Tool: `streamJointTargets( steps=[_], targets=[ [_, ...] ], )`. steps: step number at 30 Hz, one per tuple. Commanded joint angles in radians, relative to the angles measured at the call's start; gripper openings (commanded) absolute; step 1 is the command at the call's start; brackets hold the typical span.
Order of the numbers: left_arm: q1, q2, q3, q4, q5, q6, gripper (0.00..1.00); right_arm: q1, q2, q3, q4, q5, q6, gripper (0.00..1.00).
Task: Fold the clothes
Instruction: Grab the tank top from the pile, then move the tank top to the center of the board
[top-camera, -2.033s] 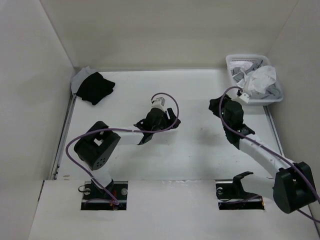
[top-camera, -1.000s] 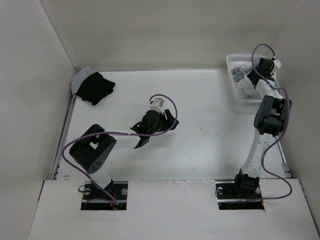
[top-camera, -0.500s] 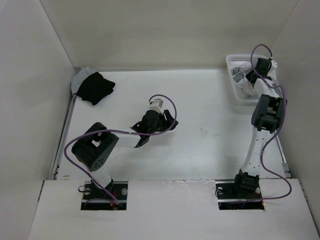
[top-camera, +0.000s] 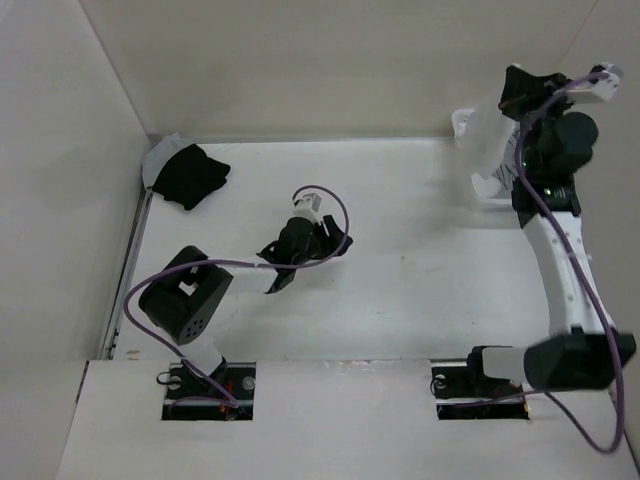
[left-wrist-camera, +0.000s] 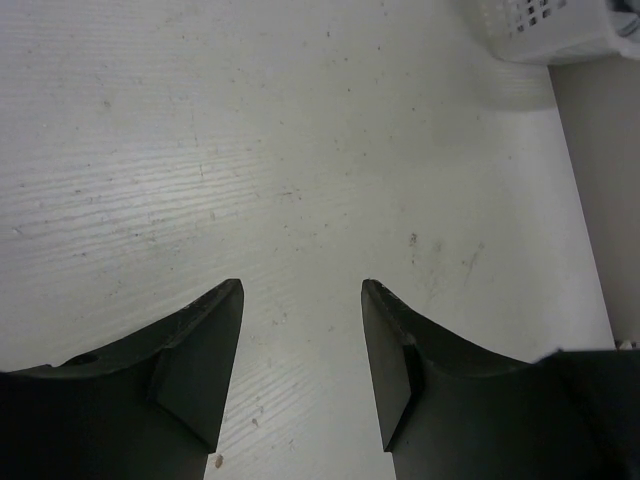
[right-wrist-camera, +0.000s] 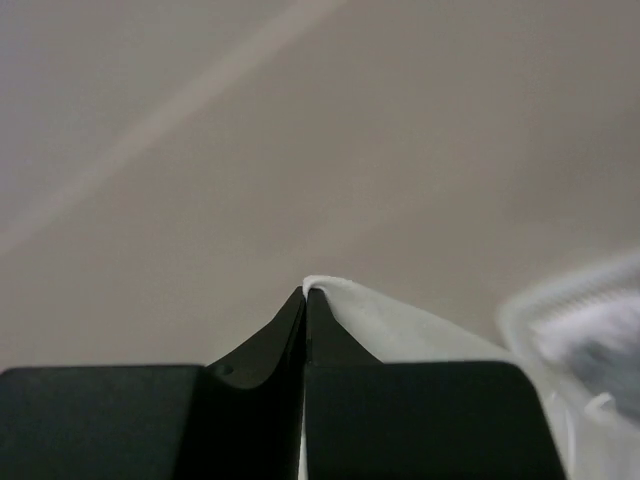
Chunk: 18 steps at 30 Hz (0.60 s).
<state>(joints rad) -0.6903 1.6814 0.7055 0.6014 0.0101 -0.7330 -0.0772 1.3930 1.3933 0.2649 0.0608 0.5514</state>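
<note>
The clothes (top-camera: 484, 140), a thin white garment, hang in the air at the back right, lifted over the white basket (top-camera: 487, 205). My right gripper (top-camera: 513, 90) is raised high and shut on its top edge. In the right wrist view the closed fingertips (right-wrist-camera: 305, 292) pinch a white fold of the clothes (right-wrist-camera: 410, 330), which drape off to the right. My left gripper (top-camera: 340, 240) hovers over the middle of the table, open, with only bare tabletop between its fingers (left-wrist-camera: 300, 290).
A black garment (top-camera: 190, 175) lies on a pale cloth (top-camera: 160, 152) in the back left corner. The basket (left-wrist-camera: 540, 25) with grey garments stands against the right wall. White walls close off the left, back and right sides.
My right gripper has shut on the white garment in the basket and risen high, pulling the garment up with it. The left arm has barely shifted.
</note>
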Motion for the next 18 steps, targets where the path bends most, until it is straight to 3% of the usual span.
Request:
streamJointTargets(
  steps=[1,6,9,14,18],
  targets=[
    [0.027,-0.104,-0.02,0.043,-0.004,0.004,0.49,0.111,-0.22,-0.046,0.106,-0.026,-0.053,0.02],
    [0.1,-0.247,-0.057,-0.005,-0.047,-0.014,0.49,0.323,-0.423,-0.021,0.056,0.017,-0.171,0.04],
    [0.166,-0.342,-0.096,-0.04,-0.078,-0.055,0.5,0.432,-0.457,-0.034,0.037,0.033,-0.199,0.05],
    [0.283,-0.456,-0.173,-0.075,-0.071,-0.123,0.51,0.492,-0.384,-0.172,0.077,0.031,-0.111,0.05],
    [0.343,-0.445,-0.196,-0.097,-0.035,-0.146,0.51,0.524,-0.206,-0.304,0.193,-0.03,0.048,0.05]
  ],
)
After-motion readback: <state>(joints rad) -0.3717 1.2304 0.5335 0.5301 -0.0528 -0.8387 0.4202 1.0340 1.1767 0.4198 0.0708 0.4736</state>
